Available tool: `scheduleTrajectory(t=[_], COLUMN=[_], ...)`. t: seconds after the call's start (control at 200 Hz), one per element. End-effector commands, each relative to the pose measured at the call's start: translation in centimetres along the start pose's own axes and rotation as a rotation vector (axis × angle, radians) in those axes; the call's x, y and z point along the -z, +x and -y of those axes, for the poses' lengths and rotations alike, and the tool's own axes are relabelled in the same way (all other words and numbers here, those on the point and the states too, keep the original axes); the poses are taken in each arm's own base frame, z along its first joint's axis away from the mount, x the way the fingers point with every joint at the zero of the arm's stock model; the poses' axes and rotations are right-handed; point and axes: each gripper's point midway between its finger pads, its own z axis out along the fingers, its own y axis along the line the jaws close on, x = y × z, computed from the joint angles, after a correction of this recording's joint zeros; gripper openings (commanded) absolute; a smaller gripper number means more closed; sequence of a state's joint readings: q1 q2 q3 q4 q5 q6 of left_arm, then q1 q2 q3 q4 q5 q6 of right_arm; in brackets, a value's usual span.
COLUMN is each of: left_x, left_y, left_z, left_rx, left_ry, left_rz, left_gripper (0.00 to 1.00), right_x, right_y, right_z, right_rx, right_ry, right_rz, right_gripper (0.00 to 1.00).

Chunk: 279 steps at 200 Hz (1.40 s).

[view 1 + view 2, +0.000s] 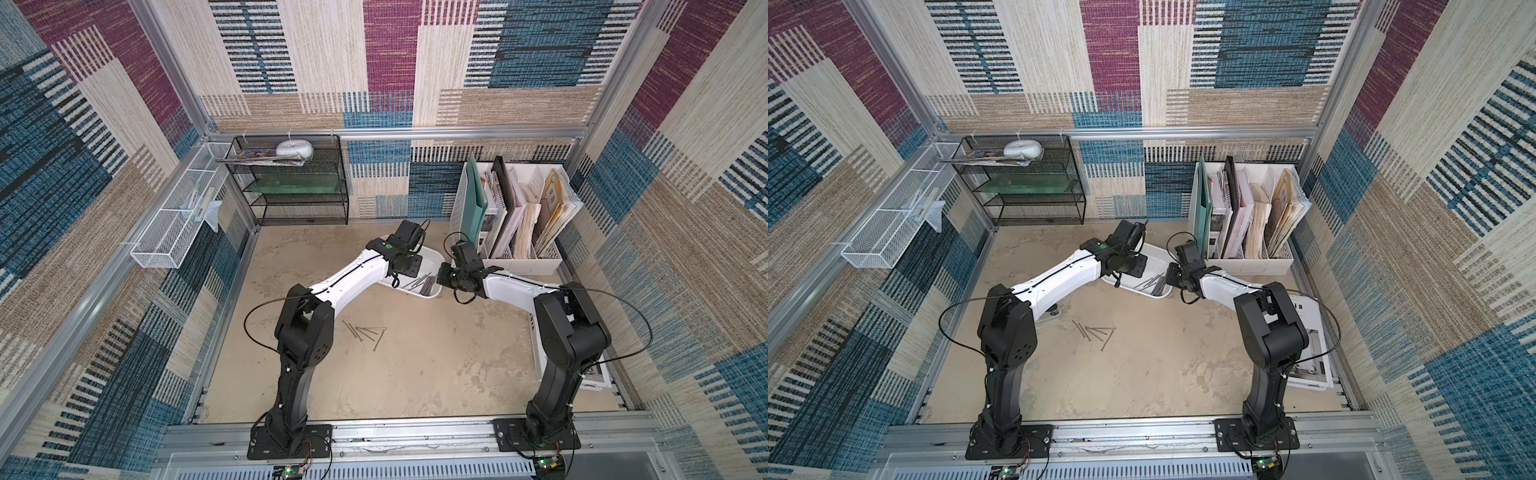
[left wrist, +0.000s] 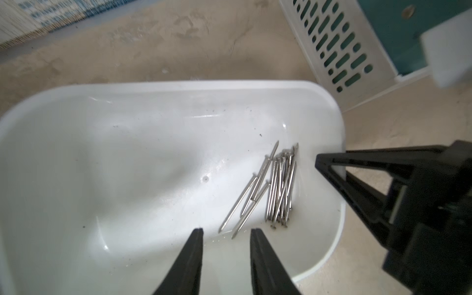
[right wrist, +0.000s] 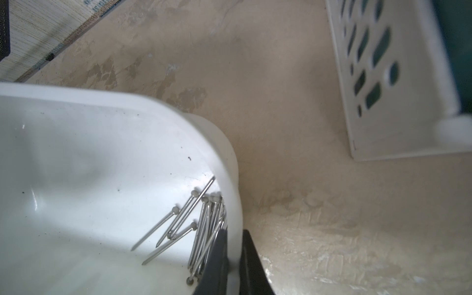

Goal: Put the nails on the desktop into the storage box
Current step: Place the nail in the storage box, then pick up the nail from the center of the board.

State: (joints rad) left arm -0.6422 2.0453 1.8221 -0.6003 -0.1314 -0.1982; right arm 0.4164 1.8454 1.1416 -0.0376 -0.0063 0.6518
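The white storage box [image 1: 431, 258] [image 1: 1158, 254] sits at the back middle of the beige desktop [image 1: 415, 374]. A bundle of nails [image 2: 279, 189] [image 3: 204, 227] lies at its right end. Several more nails [image 1: 365, 332] [image 1: 1096, 334] lie scattered on the desktop beside the left arm's elbow. My left gripper [image 2: 226, 229] hovers over the box, open and holding nothing, and loose nails lie just past its fingertips. My right gripper [image 3: 233, 231] is shut on the box's right-hand wall [image 3: 236, 194], with one finger inside and one outside.
A white slotted file holder [image 1: 515, 216] with folders stands just right of the box. A black mesh shelf [image 1: 291, 183] stands at the back left. A white wire basket [image 1: 178, 216] hangs on the left wall. Printed papers [image 1: 1312, 345] lie at the right edge.
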Motion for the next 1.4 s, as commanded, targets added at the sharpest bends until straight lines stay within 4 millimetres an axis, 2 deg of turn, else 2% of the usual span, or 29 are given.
scheduleTrajectory(t=[0.0,0.145,0.245,0.321,0.476,0.556,0.606,0.626,0.666,0.701,0.741,0.781,0.856,1.077,1.197,1.287,1.392], left_x=[2.0,7.0,9.8,11.5,14.1,15.1,15.6,15.8,16.1,16.3,16.6,16.8,16.8,16.3,15.4,14.5,13.4], left_y=[-0.3,-0.2,0.8,1.8,4.7,6.5,7.6,8.1,9.0,9.6,10.3,11.0,12.1,15.3,17.2,18.4,19.7], left_z=[-0.6,-1.1,-2.0,-2.6,-3.9,-4.1,-4.1,-4.2,-4.5,-4.7,-4.9,-5.2,-5.2,-4.3,-3.3,-2.3,-1.1], left_rx=[0.021,0.054,0.056,0.056,0.079,0.109,0.125,0.132,0.147,0.155,0.159,0.161,0.168,0.189,0.182,0.167,0.128], left_ry=[-0.021,0.010,-0.003,-0.012,-0.017,0.002,0.016,0.017,0.013,0.010,0.008,0.000,0.007,0.073,0.114,0.149,0.168], left_rz=[0.015,0.089,0.104,0.102,0.104,0.104,0.100,0.099,0.101,0.103,0.103,0.098,0.085,0.013,-0.029,-0.059,-0.091], left_gripper=[0.35,0.36,0.36,0.36,0.37,0.37,0.37,0.37,0.37,0.37,0.37,0.37,0.37,0.37,0.37,0.37,0.37], right_x=[-0.3,-0.5,-2.0,-2.0,-2.4,-2.0,-1.6,-1.6,-2.0,-1.8,-1.3,-1.0,-1.9,-3.7,-1.1,-1.2,1.1], right_y=[1.0,1.7,2.8,3.0,3.3,2.7,2.2,2.1,2.2,2.5,2.2,1.8,2.2,3.7,1.0,0.4,-1.1], right_z=[0.0,-0.4,0.3,0.1,0.5,1.2,0.9,1.5,2.5,2.1,1.6,1.9,2.7,3.0,2.5,2.5,1.4], right_rx=[-0.009,-0.037,-0.069,-0.101,-0.088,-0.077,-0.028,-0.026,-0.039,-0.035,-0.027,-0.034,-0.048,-0.054,-0.049,0.006,0.009], right_ry=[-0.017,-0.086,-0.114,-0.166,-0.147,-0.099,-0.089,-0.050,-0.013,-0.044,-0.055,-0.039,-0.026,-0.031,-0.026,0.002,-0.047], right_rz=[-0.033,-0.032,-0.082,-0.075,-0.103,-0.076,-0.040,-0.016,-0.044,-0.081,-0.041,-0.023,-0.059,-0.139,0.015,-0.017,0.102], right_gripper=[0.00,0.00,0.00,0.00,0.00,0.00,0.00,0.00,0.00,0.00,0.00,0.00,0.00,0.00,0.00,0.00,0.00])
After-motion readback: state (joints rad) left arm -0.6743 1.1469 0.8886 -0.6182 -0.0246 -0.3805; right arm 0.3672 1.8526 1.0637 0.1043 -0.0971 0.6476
